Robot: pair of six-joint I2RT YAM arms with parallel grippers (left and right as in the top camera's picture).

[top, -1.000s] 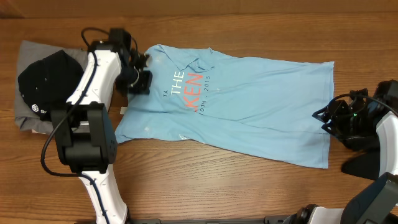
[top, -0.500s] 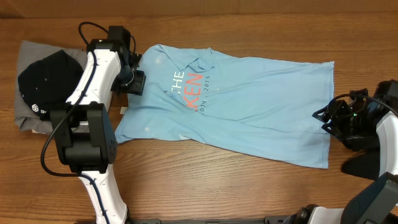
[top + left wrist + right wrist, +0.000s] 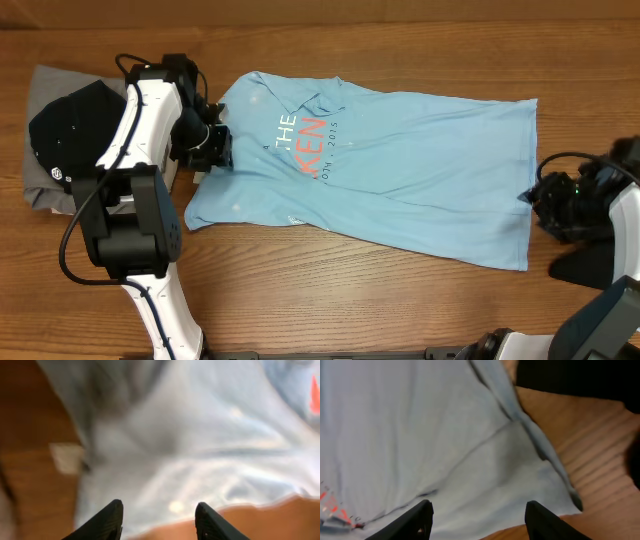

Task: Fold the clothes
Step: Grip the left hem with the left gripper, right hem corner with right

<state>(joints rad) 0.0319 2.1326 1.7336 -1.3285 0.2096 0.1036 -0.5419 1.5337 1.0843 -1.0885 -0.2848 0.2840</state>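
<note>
— How far along is the folding?

— Partly done on this piece, I'd say. The light blue T-shirt point(image 3: 400, 175) lies in a long strip on the desk point(image 3: 330, 300). I can see a lengthwise fold in it, and a few wrinkles.

— Where are your arms?

— My left tool point(image 3: 213, 150) sits over the shirt's collar-end edge, fingers point(image 3: 107, 520) parted with nothing between them. Its wrist camera is blurred, but cloth lies right beneath and ahead of the tool, with bare wood off to one side. My right tool point(image 3: 548, 195) is at the opposite end, just beside the hem. It is spread wide and empty too, and its camera shows the hem corner ahead of it and off to one side.

— Anything finished?

— Behind the left tool, on the far side of its arm from the shirt, a grey garment point(image 3: 45, 190) lies in a neat flat shape with a black garment point(image 3: 70, 125) on top. I judge those two dealt with, though I can't tell how well the black one is folded.

— What's left?

— The rest of the fold of the blue shirt. Both tools have to take hold of an edge, then double it over. Neither has grasped anything.
</note>
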